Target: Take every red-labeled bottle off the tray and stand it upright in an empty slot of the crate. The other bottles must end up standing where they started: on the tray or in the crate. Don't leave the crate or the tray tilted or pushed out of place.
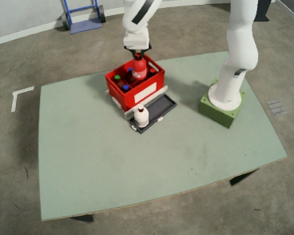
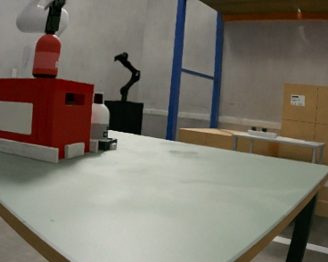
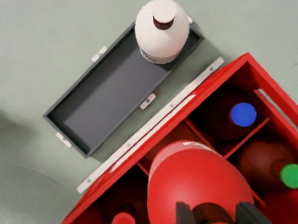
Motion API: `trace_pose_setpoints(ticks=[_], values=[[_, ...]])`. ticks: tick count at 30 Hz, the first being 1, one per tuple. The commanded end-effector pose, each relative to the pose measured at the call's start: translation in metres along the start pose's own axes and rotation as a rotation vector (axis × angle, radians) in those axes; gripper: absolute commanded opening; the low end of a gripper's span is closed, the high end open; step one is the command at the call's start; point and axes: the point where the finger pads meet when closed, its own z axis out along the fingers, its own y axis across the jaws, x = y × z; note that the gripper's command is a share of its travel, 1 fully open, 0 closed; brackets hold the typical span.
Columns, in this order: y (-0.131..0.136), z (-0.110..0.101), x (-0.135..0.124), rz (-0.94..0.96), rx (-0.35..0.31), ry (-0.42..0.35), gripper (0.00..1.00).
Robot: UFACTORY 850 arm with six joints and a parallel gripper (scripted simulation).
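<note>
My gripper [image 1: 137, 54] [image 2: 53, 32] [image 3: 215, 210] is shut on the neck of a red-labeled bottle [image 1: 139, 69] [image 2: 46, 55] [image 3: 197, 182]. The bottle hangs upright over the red crate [image 1: 119, 97] [image 2: 74, 129] [image 3: 247, 62], its base about at the rim in the exterior view. In the crate stand bottles with blue caps [image 1: 125, 87] [image 3: 243, 114], a green cap [image 1: 117, 77] [image 3: 290, 176] and a red cap [image 1: 152, 71] [image 3: 123, 218]. The slot under the held bottle is mostly hidden. A white bottle [image 1: 141, 117] [image 2: 100, 120] [image 3: 161, 35] stands at one end of the dark tray [image 1: 162, 105] [image 3: 102, 95].
White strips [image 1: 156, 94] [image 2: 25, 149] lie along the crate's foot, between crate and tray. Small white blocks sit around the tray. The arm's green base [image 1: 217, 113] stands to the right on the table [image 1: 110, 172] [image 2: 168, 196].
</note>
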Motion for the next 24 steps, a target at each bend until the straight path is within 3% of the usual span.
trace_pose_setpoints(ticks=[1,24], values=[[0.0011,-0.0007,-0.0002,0.0,-0.002,0.0,0.0],[0.0011,-0.0007,-0.0002,0.0,-0.002,0.0,0.0]])
